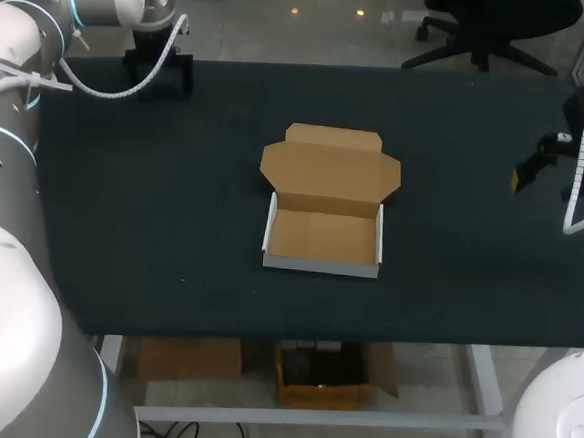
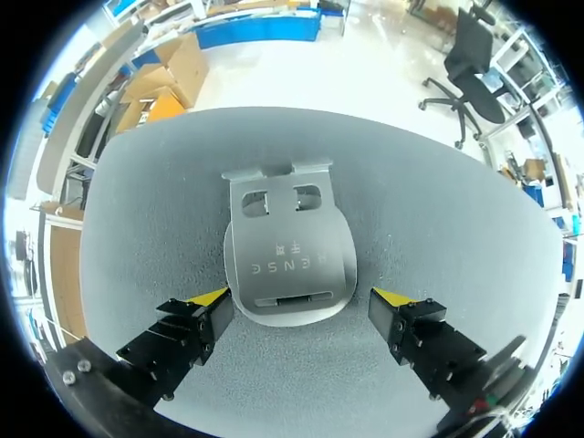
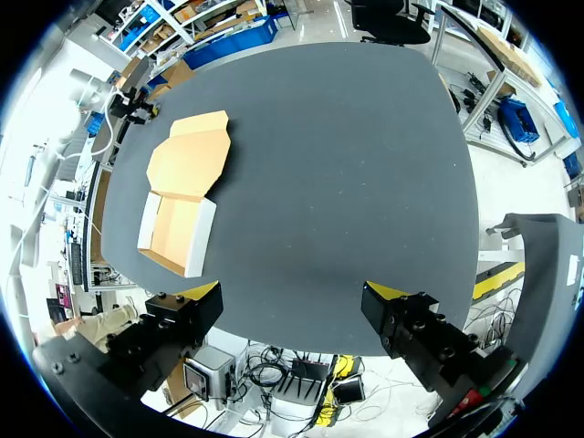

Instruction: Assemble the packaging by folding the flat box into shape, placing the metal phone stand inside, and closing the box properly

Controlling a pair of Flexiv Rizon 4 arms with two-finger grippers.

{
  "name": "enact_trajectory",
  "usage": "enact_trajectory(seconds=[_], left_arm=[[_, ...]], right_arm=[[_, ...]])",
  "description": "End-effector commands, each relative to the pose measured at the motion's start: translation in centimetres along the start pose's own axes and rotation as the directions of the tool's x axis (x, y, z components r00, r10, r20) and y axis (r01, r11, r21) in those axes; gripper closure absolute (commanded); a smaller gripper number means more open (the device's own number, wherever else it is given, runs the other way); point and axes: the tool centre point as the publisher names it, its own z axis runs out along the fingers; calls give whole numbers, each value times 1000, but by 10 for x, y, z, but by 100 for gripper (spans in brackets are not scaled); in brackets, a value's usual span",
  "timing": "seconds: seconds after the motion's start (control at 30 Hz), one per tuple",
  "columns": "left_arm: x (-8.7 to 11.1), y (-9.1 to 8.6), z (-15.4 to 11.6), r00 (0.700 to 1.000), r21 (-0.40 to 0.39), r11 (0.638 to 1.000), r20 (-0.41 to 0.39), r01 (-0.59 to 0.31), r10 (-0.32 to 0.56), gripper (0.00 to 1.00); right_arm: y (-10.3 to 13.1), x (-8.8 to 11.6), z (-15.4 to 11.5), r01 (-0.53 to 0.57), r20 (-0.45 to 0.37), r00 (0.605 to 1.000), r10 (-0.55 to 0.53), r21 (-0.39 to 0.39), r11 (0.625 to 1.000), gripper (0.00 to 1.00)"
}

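The left tool (image 2: 299, 298) is observed with its fingers spread wide. The metal phone stand (image 2: 288, 255) lies on the worktop (image 2: 137, 237) between them, ungripped, with one yellow tip just beside its rim and the other apart. This tool is positioned over the worktop's far left part. The cardboard box (image 1: 323, 236) is found folded into a tray at mid-worktop, empty, its lid (image 1: 331, 170) laid open behind. The right tool (image 3: 292, 292) is held over the right side, fingers wide apart, with nothing grasped.
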Motion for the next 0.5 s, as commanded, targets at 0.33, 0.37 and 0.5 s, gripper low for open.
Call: enact_trajectory(seconds=[0.33, 0.37, 0.5], left_arm=[[0, -20, 10, 1000, -50, 999, 9, 10, -10, 0], [-1, -21, 10, 1000, -49, 999, 9, 11, -10, 0], [-2, -24, 10, 1000, -48, 999, 10, 16, -15, 2]], right_arm=[[0, 0, -1, -1, 2, 1000, 1, 5, 1000, 0], [0, 0, -1, -1, 2, 1000, 1, 5, 1000, 0], [0, 0, -1, -1, 2, 1000, 1, 5, 1000, 0]])
